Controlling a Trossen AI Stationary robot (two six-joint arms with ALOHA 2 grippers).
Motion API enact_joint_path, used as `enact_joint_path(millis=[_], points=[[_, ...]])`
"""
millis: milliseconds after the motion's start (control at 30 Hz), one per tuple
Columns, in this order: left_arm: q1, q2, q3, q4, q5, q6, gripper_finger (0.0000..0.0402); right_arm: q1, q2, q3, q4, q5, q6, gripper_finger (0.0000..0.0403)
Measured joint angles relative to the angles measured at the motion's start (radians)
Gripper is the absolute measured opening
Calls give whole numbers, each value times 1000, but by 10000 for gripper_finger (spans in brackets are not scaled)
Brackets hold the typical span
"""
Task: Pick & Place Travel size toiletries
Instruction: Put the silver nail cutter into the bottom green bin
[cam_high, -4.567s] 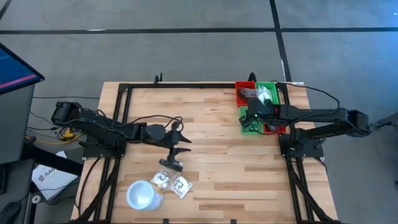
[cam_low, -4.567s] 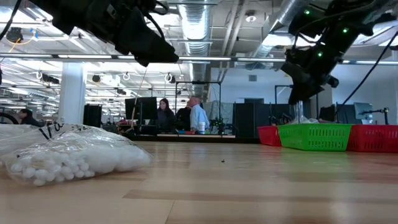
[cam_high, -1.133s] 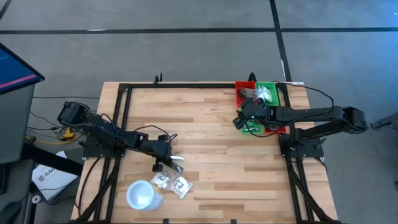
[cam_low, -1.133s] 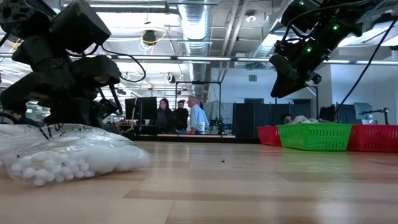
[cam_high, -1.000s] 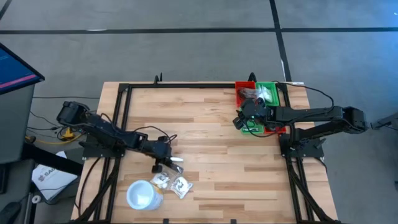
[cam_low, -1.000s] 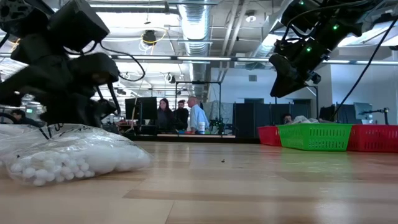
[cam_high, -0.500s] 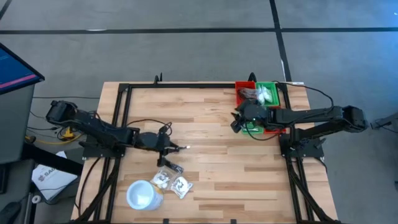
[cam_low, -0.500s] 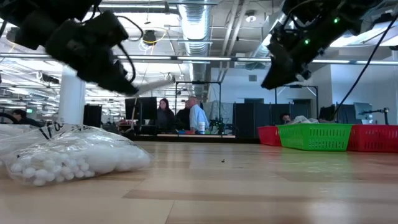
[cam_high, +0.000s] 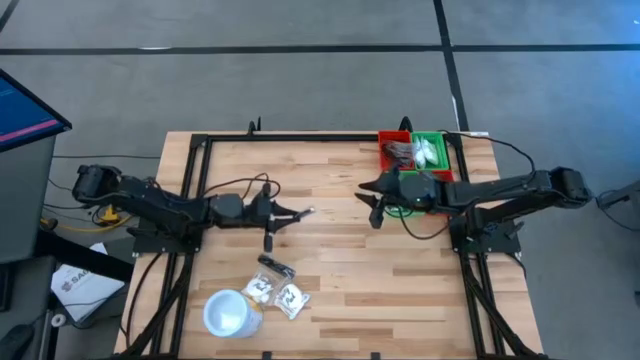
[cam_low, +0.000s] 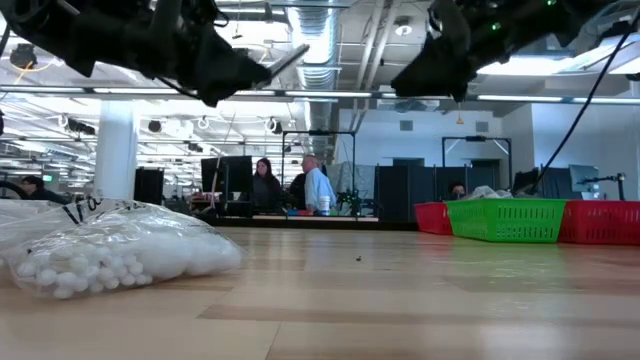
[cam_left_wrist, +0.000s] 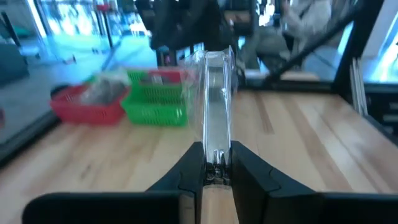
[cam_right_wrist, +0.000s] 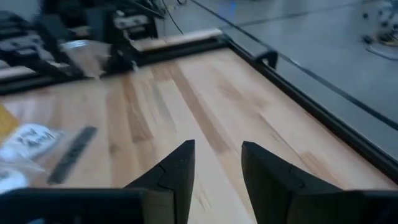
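The left pincer (cam_high: 300, 213) is up off the wooden surface (cam_high: 340, 290), clenched on a clear sachet (cam_left_wrist: 214, 99) that sticks out past its fingertips toward the green basket (cam_high: 432, 152). The right pincer (cam_high: 368, 200) hangs with its fingers apart and nothing between them, just beside that basket on the side toward the left arm. A dark grey tube (cam_high: 274, 265) and more clear sachets (cam_high: 292, 299) lie by the white cup (cam_high: 227, 314), well apart from the basket

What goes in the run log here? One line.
left gripper: shut on clear sachet, lifted | right gripper: open, empty | baskets: far-right corner
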Motion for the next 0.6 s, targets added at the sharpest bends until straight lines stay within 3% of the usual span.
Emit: enact_joint_path(millis=[300, 600], points=[[58, 0, 0, 165, 64, 23, 46, 47, 6, 0, 118, -13, -46, 123], [96, 95, 3, 349, 112, 47, 46, 52, 8, 0, 162, -47, -53, 123]])
